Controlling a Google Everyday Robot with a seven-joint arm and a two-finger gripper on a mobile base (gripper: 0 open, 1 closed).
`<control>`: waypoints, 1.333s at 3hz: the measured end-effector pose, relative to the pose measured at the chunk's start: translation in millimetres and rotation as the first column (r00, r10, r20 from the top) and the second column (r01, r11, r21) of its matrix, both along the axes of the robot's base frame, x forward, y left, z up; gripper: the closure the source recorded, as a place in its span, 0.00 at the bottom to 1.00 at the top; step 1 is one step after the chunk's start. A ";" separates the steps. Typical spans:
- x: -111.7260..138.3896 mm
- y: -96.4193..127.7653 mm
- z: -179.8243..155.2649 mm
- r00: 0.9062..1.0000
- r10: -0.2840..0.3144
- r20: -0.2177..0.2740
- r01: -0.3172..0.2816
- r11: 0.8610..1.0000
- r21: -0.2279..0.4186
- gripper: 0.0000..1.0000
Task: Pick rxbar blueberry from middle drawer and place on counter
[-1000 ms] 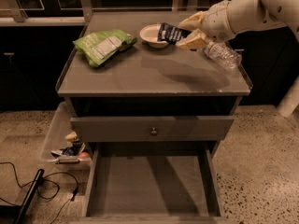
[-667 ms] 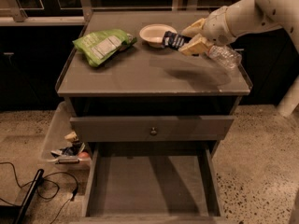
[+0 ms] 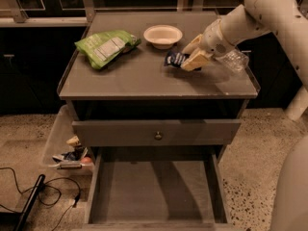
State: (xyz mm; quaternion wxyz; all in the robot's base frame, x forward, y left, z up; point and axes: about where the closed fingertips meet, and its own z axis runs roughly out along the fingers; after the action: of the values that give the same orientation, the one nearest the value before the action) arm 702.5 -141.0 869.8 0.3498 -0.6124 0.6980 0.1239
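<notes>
Low over right side of counter [image 3: 144,78]: gripper [image 3: 191,53], 2 fingers pinching rxbar [image 3: 173,58]. rxbar juts left from between fingertips, just in front of bowl [image 3: 162,35], close to counter; contact unclear. Green bag [image 3: 105,46] well left. Middle drawer [image 3: 154,191] open below.

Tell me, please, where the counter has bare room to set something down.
The counter is bare along its whole front strip, and in the middle between the bag and the bar. The back right is crowded: bowl, the gripper holding the bar, and a clear plastic item. The open drawer is bare too.
</notes>
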 end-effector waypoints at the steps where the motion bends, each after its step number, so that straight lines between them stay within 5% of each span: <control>1: -2.3 3.9 -16.6 0.998 0.006 -0.055 -0.007 1.000 -0.013 1.00; 4: -2.4 4.0 -16.9 0.998 0.007 -0.056 -0.008 1.000 -0.013 0.35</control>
State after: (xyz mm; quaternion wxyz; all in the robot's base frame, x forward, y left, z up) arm 700.0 -136.9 852.9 0.3256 -0.6136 0.7061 0.1375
